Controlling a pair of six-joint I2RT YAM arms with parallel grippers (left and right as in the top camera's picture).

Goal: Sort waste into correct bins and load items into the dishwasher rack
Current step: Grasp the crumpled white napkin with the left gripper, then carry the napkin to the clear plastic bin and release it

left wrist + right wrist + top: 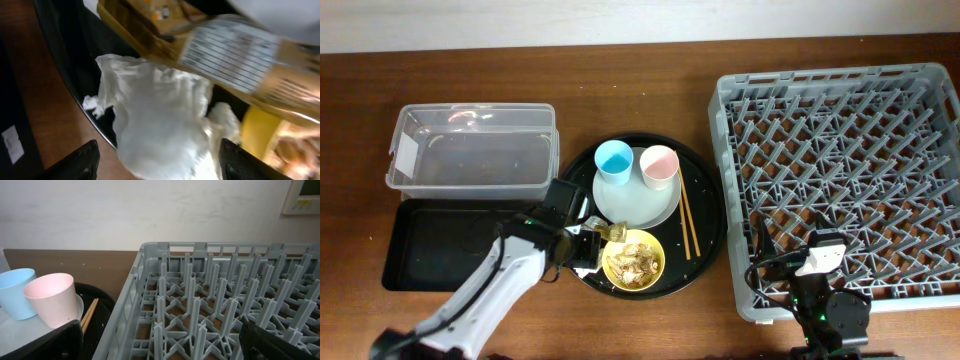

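Note:
My left gripper [578, 245] is open over the near left of the round black tray. In the left wrist view its fingers [160, 167] straddle the crumpled white tissue [160, 115]. The gold-and-brown wrapper [225, 50] lies just beyond it, also seen from overhead [612, 231]. The yellow bowl [633, 262] holds brown scraps with rice. The blue cup [615, 160] and pink cup [660, 165] stand on the pale plate [635, 200]; the chopsticks [686, 222] lie to its right. My right gripper [160, 347] is open and empty over the grey rack's [840, 150] near left corner.
The clear tub [470, 150] stands at the back left with the shallow black tray [430, 245] in front of it. The round black tray [710, 215] sits between these bins and the rack. A wall runs behind the table.

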